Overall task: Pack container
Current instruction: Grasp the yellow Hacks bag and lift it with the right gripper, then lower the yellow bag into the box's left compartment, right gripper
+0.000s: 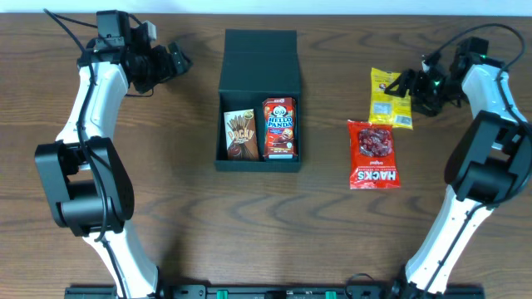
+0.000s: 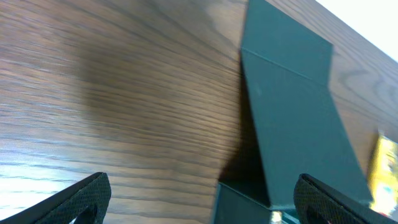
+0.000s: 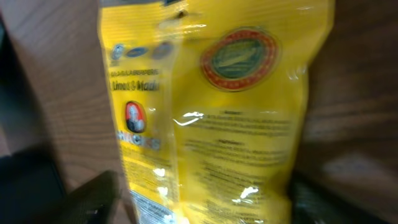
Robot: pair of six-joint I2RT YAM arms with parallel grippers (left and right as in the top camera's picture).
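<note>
While looking down from overhead and starting at the left, finding the left gripper (image 1: 173,60) hanging over the brown wood-grain table (image 1: 166,208) at ten o'clock, pointing toward three o'clock and touching nothing. Showing, in the left wrist view, two black fingertips (image 2: 87,196) standing wide apart, with only wood and a corner of the box between them.

Moving right, finding the dark teal-black matte cardboard container (image 1: 259,58) sitting near the table's middle, a little toward twelve o'clock, with its hinged flap lid lying open and flat on the twelve o'clock side. Holding two snack boxes side by side in the tray: a brown Pocky box (image 1: 241,134) on the nine o'clock side and a red-and-blue Hello Panda box (image 1: 279,129) on the three o'clock side, both lying face up.

Further right, lying flat on the wood well apart from the container: a red plastic HACKS packet (image 1: 374,154) at about three o'clock and, just beyond it toward two o'clock, a yellow plastic packet (image 1: 389,100).

Hovering at the yellow packet's two o'clock corner: the right gripper (image 1: 409,83). Showing, in the blurred right wrist view, dark fingers (image 3: 93,196) standing apart on either side of the packet; not seeing whether touching it.
</note>
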